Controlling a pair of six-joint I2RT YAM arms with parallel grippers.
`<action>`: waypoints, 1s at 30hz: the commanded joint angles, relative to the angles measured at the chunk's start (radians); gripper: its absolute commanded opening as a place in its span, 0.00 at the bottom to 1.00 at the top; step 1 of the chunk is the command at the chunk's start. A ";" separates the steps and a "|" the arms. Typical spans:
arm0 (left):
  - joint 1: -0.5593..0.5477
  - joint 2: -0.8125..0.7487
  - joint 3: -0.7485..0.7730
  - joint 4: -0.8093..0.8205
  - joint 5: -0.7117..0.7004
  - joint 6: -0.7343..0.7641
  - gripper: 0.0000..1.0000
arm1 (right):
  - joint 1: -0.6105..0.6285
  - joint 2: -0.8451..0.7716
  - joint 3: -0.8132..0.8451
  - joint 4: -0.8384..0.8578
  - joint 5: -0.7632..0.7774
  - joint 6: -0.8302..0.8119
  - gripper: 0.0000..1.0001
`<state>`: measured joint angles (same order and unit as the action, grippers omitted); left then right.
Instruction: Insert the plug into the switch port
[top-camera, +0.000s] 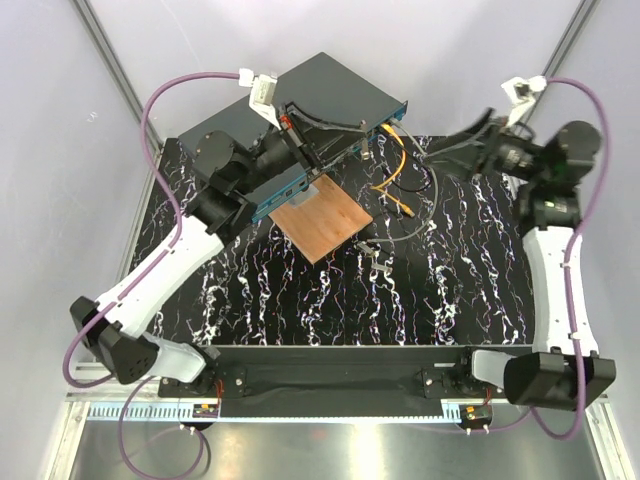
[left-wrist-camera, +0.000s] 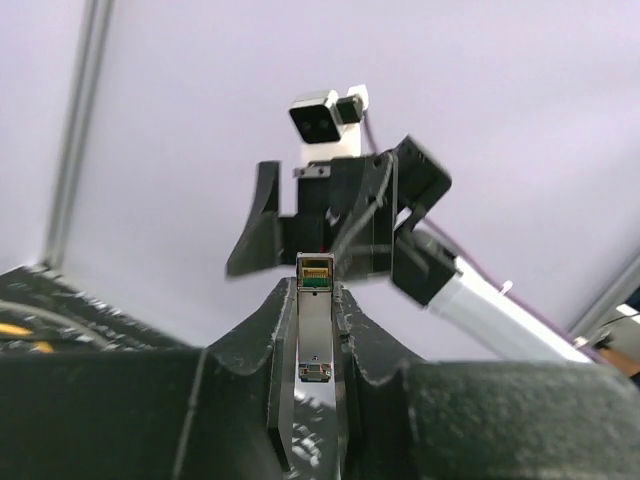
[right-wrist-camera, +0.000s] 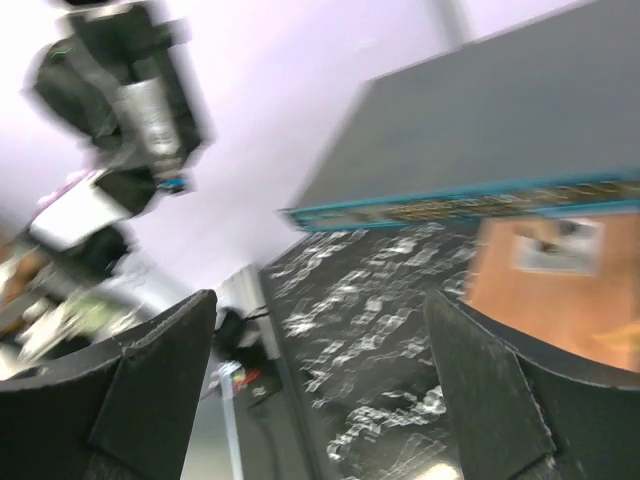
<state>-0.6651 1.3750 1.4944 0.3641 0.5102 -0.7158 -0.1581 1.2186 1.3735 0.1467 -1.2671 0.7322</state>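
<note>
**Top view:** high above the switch box (top-camera: 300, 110), looking down on the whole table (top-camera: 300, 300) from afar.
**Left wrist view:** close beside the box, aimed away from it toward the right arm (left-wrist-camera: 350, 210).
**Right wrist view:** high, blurred, facing the box's teal front (right-wrist-camera: 460, 205), which the top view shares.

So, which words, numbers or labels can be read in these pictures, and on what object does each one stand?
No text can be read.
Markings on the switch's teal front face: blurred.
White label on the copper plate: blurred.
Tick-marked strip along the near edge: too small.
</note>
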 joint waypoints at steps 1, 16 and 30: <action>0.005 0.009 0.007 0.242 -0.013 -0.132 0.00 | 0.138 -0.004 -0.004 0.218 0.081 0.130 0.90; 0.006 0.041 0.035 0.251 -0.061 -0.212 0.00 | 0.338 0.137 0.047 0.603 0.195 0.388 0.81; 0.009 0.048 0.001 0.249 -0.082 -0.238 0.00 | 0.393 0.157 0.047 0.729 0.219 0.490 0.74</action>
<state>-0.6613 1.4246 1.4952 0.5549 0.4603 -0.9405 0.2222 1.3727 1.3819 0.8097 -1.0809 1.1889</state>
